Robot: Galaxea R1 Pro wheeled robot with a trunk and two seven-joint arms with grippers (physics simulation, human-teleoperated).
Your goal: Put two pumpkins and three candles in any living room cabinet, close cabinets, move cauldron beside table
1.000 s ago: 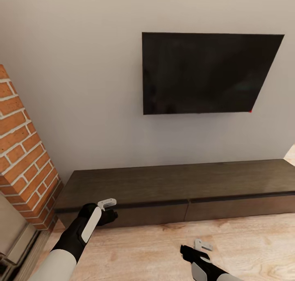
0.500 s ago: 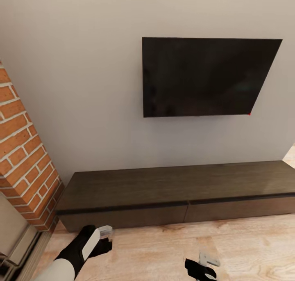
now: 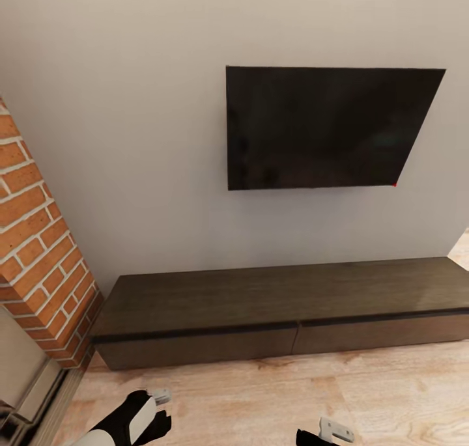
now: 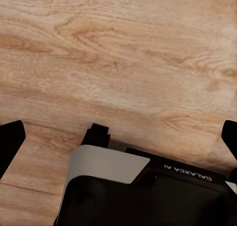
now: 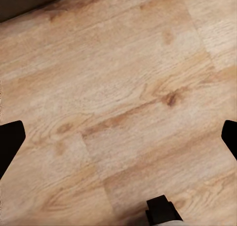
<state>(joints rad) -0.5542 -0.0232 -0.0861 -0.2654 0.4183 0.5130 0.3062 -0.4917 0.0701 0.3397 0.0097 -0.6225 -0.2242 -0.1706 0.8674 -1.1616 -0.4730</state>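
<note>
Two drawer fronts, both flush and shut, face us on the cabinet (image 3: 273,303), the long dark-brown unit that runs across the lower half of the head view against the pale wall. Going from the left edge of that frame, we see a red brick column (image 3: 39,250) with a pale grey ledge (image 3: 26,381) at its foot. Next comes the left end of the cabinet, and above its middle a black flat screen (image 3: 326,127) hung on the wall. The light wooden floor (image 3: 260,400) fills the strip along the bottom.

At lower left of the head view our left gripper (image 3: 155,407) pokes up over the floor, in front of the cabinet and apart from it. At bottom centre-right our right gripper (image 3: 326,433) barely clears the frame edge, also over bare planks.

In the left wrist view the dark fingertips (image 4: 11,142) sit at opposite edges, so the left gripper is spread wide with nothing between them. Below it lie floor planks (image 4: 118,63) and part of our own black and grey body (image 4: 143,191). The right wrist view shows its fingertips (image 5: 11,139) equally far apart, wide and holding nothing, above the planks (image 5: 118,107), with a dark strip of the cabinet base (image 5: 29,1) at upper left.
</note>
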